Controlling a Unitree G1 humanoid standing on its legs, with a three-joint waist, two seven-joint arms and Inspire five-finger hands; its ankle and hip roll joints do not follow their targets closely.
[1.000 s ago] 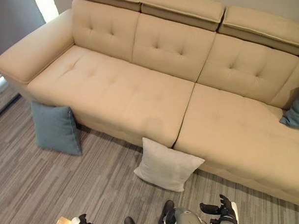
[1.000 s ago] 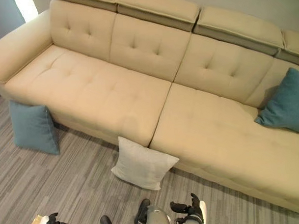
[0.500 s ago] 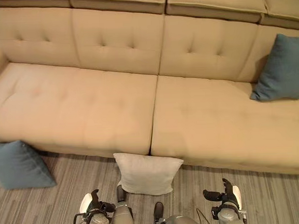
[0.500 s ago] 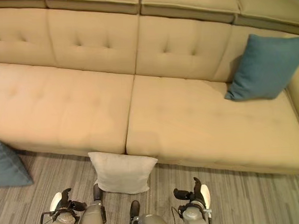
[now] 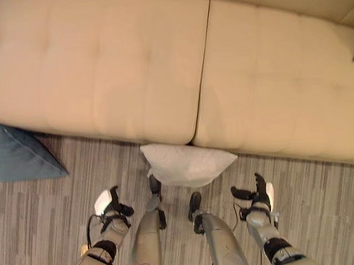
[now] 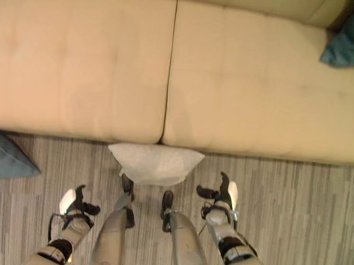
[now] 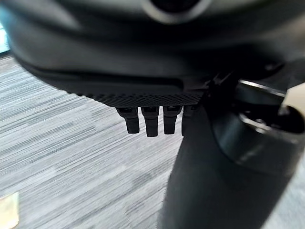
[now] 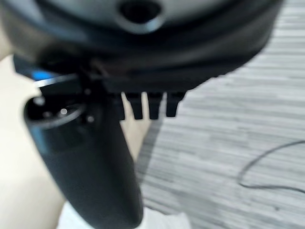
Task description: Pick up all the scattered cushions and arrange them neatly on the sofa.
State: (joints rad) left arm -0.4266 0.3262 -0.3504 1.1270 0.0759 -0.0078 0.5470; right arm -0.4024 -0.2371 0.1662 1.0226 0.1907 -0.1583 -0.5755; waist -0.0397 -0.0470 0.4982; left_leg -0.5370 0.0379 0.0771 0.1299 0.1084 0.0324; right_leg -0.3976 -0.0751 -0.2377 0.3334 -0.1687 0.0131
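- Since the earlier frame, both arms have come further into the lower frame; the shift of the whole scene is camera motion.
- White cushion [image 5: 188, 164]: lower centre, on the floor [image 5: 318, 185], leaning against the sofa [image 5: 105, 65] front at the seat seam.
- Blue cushion [image 5: 21, 155]: left edge, on the floor beside the sofa base.
- Second blue cushion [image 6: 343, 42]: upper right, on the seat.
- Left hand [image 5: 108, 203]: lower left, fingers relaxed, grasping nothing.
- Right hand [image 5: 256, 193]: lower right, released, near the white cushion but apart from it.
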